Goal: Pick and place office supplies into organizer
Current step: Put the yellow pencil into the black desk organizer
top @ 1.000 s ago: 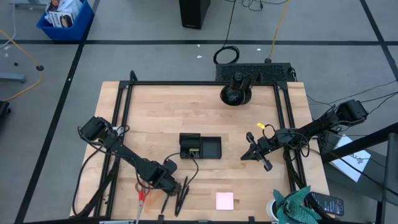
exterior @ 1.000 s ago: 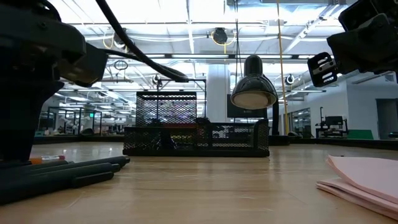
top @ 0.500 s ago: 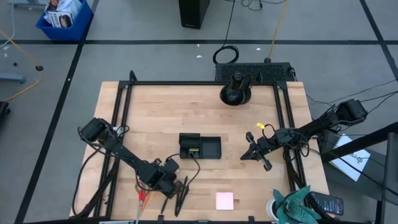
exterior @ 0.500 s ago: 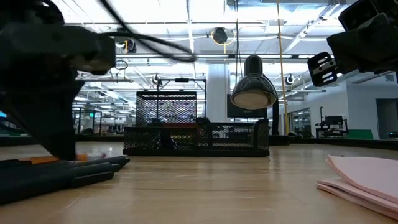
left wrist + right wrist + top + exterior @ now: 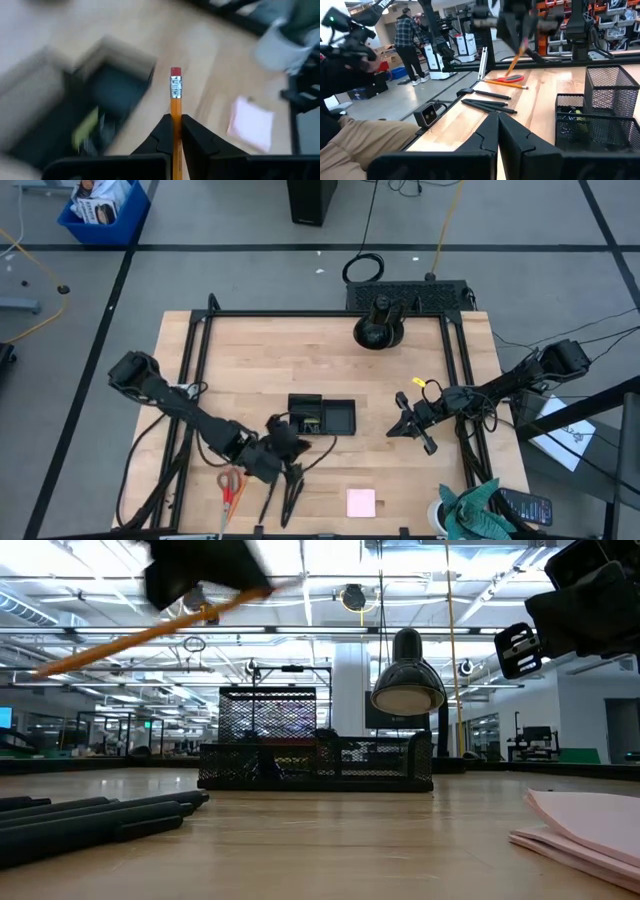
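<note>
Left gripper (image 5: 175, 131) clamps an orange pencil (image 5: 175, 102), eraser end projecting ahead of the fingertips, lifted clear of the table. The black mesh organizer (image 5: 322, 416) sits just ahead, holding a yellow-green piece. Right gripper (image 5: 405, 427), clenched empty, hangs beyond the organizer.

Two dark jointed arms trail looping black cables; each tool ends in tapered black fingers (image 5: 162, 137).

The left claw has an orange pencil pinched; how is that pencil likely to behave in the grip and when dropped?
The orange pencil looks stiff: it juts straight past the left claw, so it should not sag. Gripped across a thin shaft, it may pivot. It looks light, and being long and slim it could roll on the table if it misses the organizer.
</note>
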Motion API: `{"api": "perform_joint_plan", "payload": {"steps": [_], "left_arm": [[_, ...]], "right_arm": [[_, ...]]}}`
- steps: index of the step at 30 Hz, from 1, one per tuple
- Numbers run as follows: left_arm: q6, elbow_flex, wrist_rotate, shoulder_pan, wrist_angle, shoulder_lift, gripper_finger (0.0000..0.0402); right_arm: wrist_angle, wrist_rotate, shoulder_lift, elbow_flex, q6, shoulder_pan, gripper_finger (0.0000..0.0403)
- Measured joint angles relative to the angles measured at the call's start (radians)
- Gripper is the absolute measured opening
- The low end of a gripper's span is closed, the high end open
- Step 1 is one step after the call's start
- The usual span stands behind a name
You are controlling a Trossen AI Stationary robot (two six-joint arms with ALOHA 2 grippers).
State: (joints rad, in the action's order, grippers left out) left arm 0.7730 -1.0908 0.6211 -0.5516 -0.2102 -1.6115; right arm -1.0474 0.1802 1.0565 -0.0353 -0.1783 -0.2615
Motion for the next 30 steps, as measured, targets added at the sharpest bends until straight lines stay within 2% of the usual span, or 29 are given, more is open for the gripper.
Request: {"api": "perform_joint_plan", "payload": {"steps": [3,5,10,16,25,30], "left_arm": [[-0.281,-0.004,-0.009,0.042,0.207,0.031,0.0017],[-0.437,-0.003,-0.057,0.078,0.297,0.045,0.0011],[-0.696,-0.003,-0.194,0.174,0.450,0.061,0.0012],[-0.818,-0.003,-0.354,0.271,0.436,0.059,0.0028],[-0.930,-0.002,-0.718,0.435,0.338,0.085,0.0030],[-0.972,0.005,-0.828,0.507,0.333,0.150,0.0030]], "right_arm": [[-0.002,0.000,0.000,0.000,0.000,0.000,0.0000],[-0.011,0.000,0.000,0.000,0.000,0.000,0.0000],[-0.026,0.000,0.000,0.000,0.000,0.000,0.0000],[-0.052,0.003,0.000,0.000,-0.015,0.000,0.0000],[-0.080,0.004,0.000,0.000,-0.052,0.000,0.0000],[-0.083,0.007,0.000,0.000,-0.066,0.000,0.0000]]}}
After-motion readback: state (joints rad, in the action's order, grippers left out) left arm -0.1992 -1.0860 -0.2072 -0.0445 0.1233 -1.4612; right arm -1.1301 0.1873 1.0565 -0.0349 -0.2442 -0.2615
